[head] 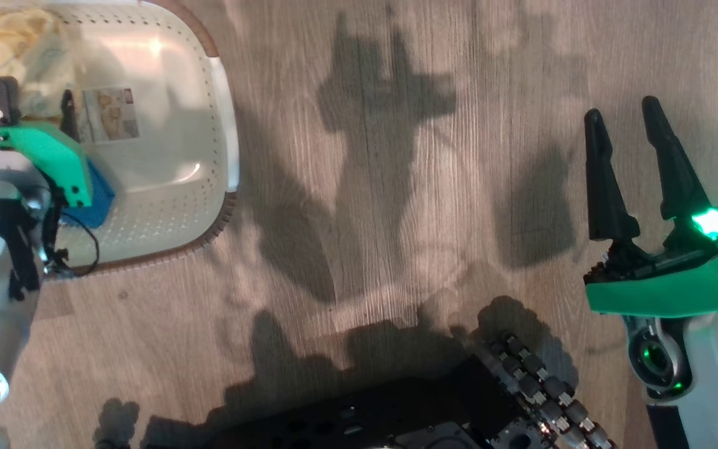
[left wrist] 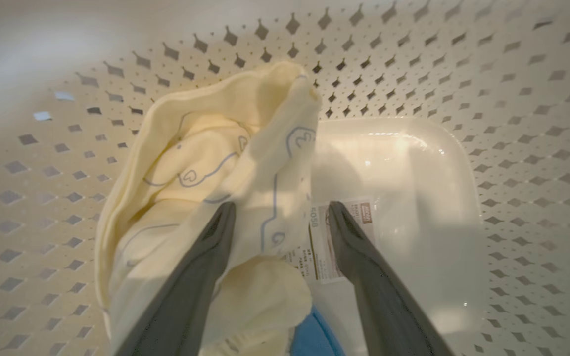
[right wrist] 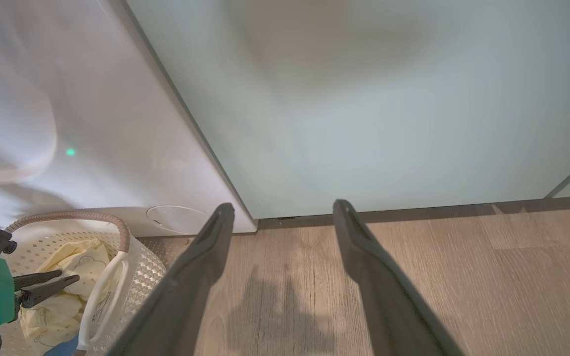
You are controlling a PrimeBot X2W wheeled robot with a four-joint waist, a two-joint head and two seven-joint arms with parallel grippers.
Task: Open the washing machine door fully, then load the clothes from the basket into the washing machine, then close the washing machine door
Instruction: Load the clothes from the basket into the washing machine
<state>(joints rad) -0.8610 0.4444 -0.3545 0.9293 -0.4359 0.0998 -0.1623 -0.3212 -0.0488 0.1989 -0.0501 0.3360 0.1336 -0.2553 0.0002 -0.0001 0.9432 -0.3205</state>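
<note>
Basket: one, cream, perforated, brown-rimmed, at the upper left of the head view, standing on the wood floor. Clothes: pale yellow with blue-outlined prints and a blue patch, heaped inside it; number unclear. Claws: two. Left claw is spread wide, with a yellow fold between its fingers. Right claw is spread and empty, at mid right.

You are seeing a grey-brown plank floor carrying the basket at the left, sitting just in front of the washing machine. The machine is standing at the floor's far edge, a pale green cabinet panel adjoining its right.
</note>
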